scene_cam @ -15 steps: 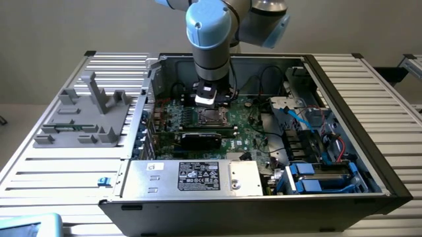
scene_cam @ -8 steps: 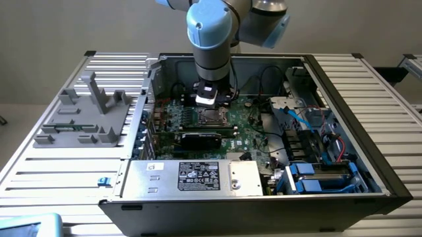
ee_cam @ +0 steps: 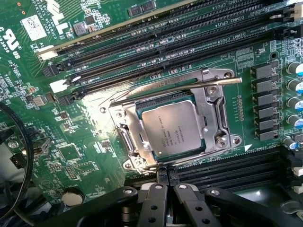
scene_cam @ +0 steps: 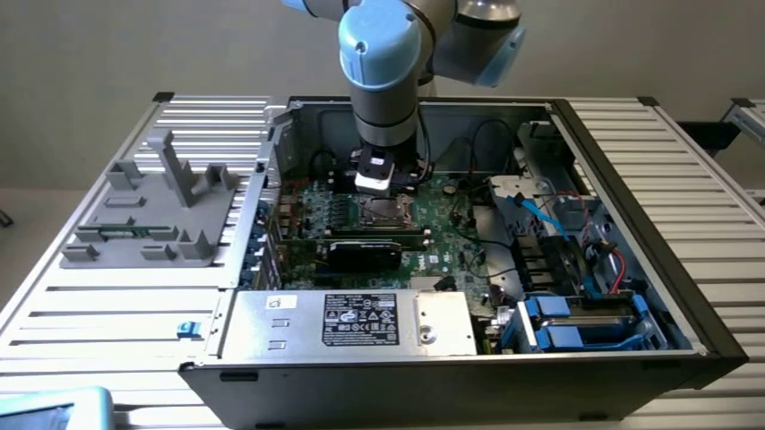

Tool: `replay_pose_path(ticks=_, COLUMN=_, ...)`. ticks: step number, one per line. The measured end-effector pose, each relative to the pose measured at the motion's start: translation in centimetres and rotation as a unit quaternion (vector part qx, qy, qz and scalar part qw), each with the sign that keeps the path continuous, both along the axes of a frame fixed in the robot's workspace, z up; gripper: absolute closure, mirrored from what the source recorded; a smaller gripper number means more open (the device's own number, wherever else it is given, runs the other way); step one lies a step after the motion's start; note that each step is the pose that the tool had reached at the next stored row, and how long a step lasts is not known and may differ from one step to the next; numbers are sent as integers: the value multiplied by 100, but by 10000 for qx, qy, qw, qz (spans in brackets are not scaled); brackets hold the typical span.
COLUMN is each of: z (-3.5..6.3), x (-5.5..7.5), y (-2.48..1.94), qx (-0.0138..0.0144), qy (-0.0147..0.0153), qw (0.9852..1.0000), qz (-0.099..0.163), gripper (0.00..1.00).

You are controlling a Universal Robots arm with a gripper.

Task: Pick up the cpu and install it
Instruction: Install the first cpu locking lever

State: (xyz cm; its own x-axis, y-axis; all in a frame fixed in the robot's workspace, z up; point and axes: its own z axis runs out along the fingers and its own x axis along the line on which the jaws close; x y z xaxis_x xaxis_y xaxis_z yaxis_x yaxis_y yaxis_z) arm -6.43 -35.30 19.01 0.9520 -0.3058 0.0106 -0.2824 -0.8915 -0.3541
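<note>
While the gripper [ee_cam: 162, 178] hovered with its fingers pressed together and empty just beside the motherboard socket [ee_cam: 215, 113], the cpu [ee_cam: 173, 128] sat inside that socket.

A: what can't you make out here?

B: print on the cpu [ee_cam: 173, 128] lid is too small to read. Wrist shot cuts off the end effector [ee_cam: 167, 177] links at the edge.

A: and outside?

B: arm [scene_cam: 385, 63] is cropped above the elbow, covers the case's [scene_cam: 622, 179] back part. Blue thing [scene_cam: 54, 410] at the desk's [scene_cam: 107, 322] near corner is cut off, can't tell what.
</note>
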Motion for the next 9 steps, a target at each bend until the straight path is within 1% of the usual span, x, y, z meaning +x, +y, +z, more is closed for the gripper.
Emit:
replay_pose_path(ticks=4, z=0, x=0, y=0, qx=10, qy=-1, qw=10000, qz=0, gripper=88)
replay_pose_path(ticks=9, z=9, x=0, y=0, qx=14, qy=-2, qw=10000, qz=0, gripper=88)
